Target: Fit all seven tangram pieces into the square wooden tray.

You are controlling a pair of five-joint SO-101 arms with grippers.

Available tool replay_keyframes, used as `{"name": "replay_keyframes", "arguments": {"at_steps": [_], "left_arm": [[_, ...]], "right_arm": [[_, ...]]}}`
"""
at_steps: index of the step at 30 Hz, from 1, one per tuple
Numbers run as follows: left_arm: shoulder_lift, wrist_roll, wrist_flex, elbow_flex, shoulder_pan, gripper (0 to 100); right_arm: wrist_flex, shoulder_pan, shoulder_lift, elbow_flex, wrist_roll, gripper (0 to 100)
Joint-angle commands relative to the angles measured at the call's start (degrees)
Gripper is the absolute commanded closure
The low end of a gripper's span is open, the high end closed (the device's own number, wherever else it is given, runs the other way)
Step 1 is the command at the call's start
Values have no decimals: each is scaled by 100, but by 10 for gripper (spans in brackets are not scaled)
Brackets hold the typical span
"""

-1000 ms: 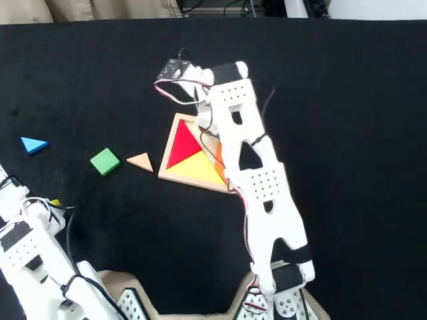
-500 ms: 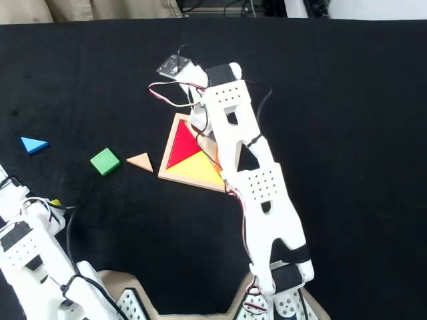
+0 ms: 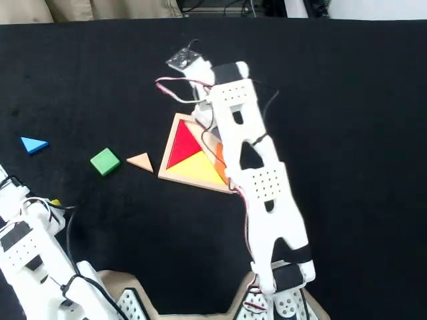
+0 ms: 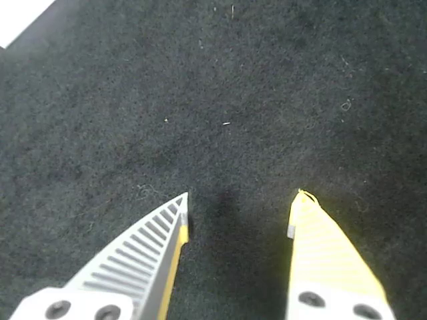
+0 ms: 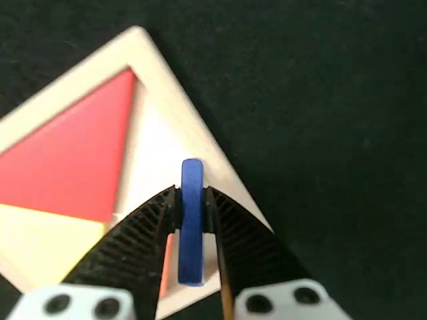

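Your right claw point(image 5: 191, 193) is clenched on a blue piece point(image 5: 191, 175), held on edge between the fingers, so its outline cannot be told. It hangs over the wooden tray point(image 5: 73, 87), above the bare strip of floor along one rim, just beside the red triangle point(image 5: 73, 160). The yellow triangle point(image 5: 40, 247) sits flat against the red one inside the tray, and an orange piece point(image 3: 219, 165) shows at the tray's side under the arm. So the step in hand looks like placing the blue piece, with three already in. Next move likely calls for you to turn the piece flat, line its edges with the red triangle and the rim, then lower and let go; dropped on edge it would probably tip or ride up on a neighbour. Outside the tray on the tabletop point(image 3: 347, 100): a peach triangle point(image 3: 140, 161) just beside it, a green square point(image 3: 105, 161) a little further, and a blue triangle point(image 3: 33, 144) well apart. Your left claw point(image 4: 243, 195) is released with nothing in it, over bare tabletop, well apart from the tray.
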Motion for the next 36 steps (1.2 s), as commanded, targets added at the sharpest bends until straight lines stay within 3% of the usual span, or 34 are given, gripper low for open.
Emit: {"name": "replay_keyframes", "arguments": {"at_steps": [1, 20, 33, 36], "left_arm": [[-114, 44, -97, -22, 66, 758], [-114, 44, -97, -22, 66, 758], [-114, 44, -97, -22, 66, 758], [-114, 44, -97, -22, 66, 758]], "right_arm": [[-79, 132, -84, -286, 149, 987], [-97, -176, 163, -321, -1011, 987], [202, -220, 154, -321, -993, 981], [343, -202, 145, -330, -985, 907]]}}
